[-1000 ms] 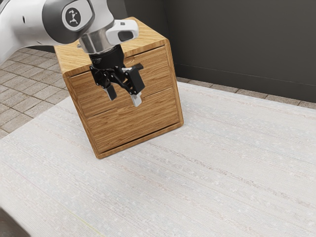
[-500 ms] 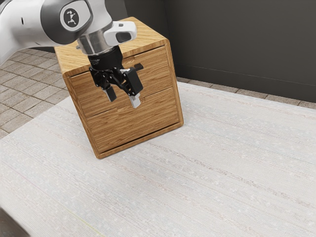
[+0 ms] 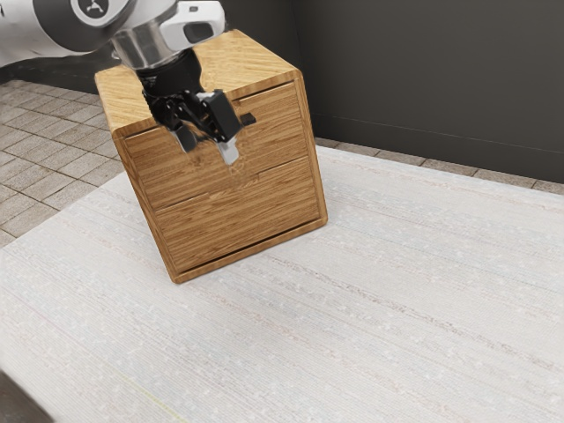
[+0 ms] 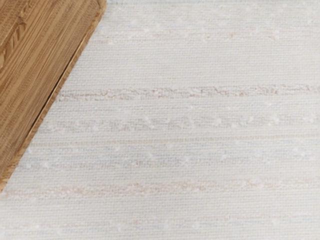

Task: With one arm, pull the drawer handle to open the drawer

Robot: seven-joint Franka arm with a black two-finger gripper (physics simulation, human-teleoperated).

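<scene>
A wooden cabinet (image 3: 220, 189) with two drawer fronts stands at the back left of the table; both fronts sit flush with its face. The upper drawer (image 3: 273, 132) carries a small black handle (image 3: 248, 117), whose end shows just to the exterior view's right of my hand. My black gripper (image 3: 209, 144) hangs in front of the upper drawer, fingers apart and pointing down, with nothing between them. One fingertip (image 3: 229, 155) is light coloured. Under my hand, the wrist view takes in the cabinet's lower front corner (image 4: 30, 65) and the bare table.
The pale woven table surface (image 3: 397, 291) stretches wide in front of and to the exterior view's right of the cabinet. A dark wall (image 3: 423, 70) runs behind. Tiled floor (image 3: 44, 167) lies beyond the table's left edge.
My hand has risen and shifted toward the exterior view's left, from the seam between the two drawers up to the upper drawer's front. The cabinet and drawers have not moved.
</scene>
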